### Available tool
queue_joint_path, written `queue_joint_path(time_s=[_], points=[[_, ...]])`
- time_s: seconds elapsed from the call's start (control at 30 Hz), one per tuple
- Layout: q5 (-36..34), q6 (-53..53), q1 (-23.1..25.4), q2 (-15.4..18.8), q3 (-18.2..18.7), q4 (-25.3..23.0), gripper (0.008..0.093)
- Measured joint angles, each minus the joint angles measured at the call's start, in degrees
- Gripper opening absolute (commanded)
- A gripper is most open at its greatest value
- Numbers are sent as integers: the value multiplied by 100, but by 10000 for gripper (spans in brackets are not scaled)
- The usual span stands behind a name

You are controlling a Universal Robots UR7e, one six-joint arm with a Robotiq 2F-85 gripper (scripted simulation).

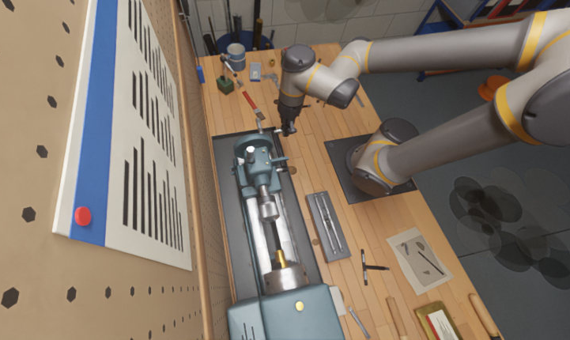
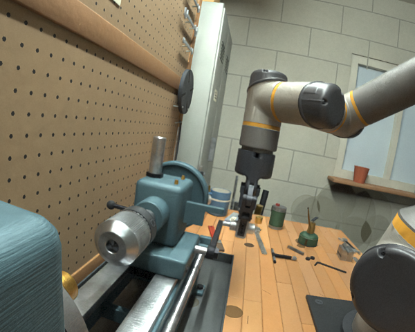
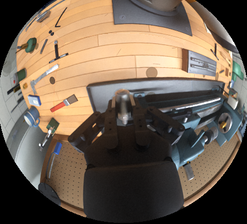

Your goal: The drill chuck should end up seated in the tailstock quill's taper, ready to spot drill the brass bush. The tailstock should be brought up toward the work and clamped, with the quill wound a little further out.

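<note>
The brass bush is partly hidden in the lathe's headstock chuck, only its gold end showing. The drill chuck sits in the nose of the blue tailstock, which stands at the far end of the bed with its handwheel behind it. A small steel crank handle sticks out from the black crank arm on the end of the rod along the bed's side, at the tray's far corner. My gripper hangs straight down over that handle, and its fingers are closed around it.
The lathe's drip tray runs along the pegboard wall. A red-handled brush, a mug, a green oil can and loose keys lie on the bench beyond. A grey tool tray lies beside the lathe, near my arm's base plate.
</note>
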Motion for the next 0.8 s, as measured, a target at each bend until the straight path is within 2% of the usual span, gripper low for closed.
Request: queue_joint_path(time_s=[0.27,0.8], points=[[-1,0,1,0,0,0,85],[-3,4,3,-5,-3,8,80]])
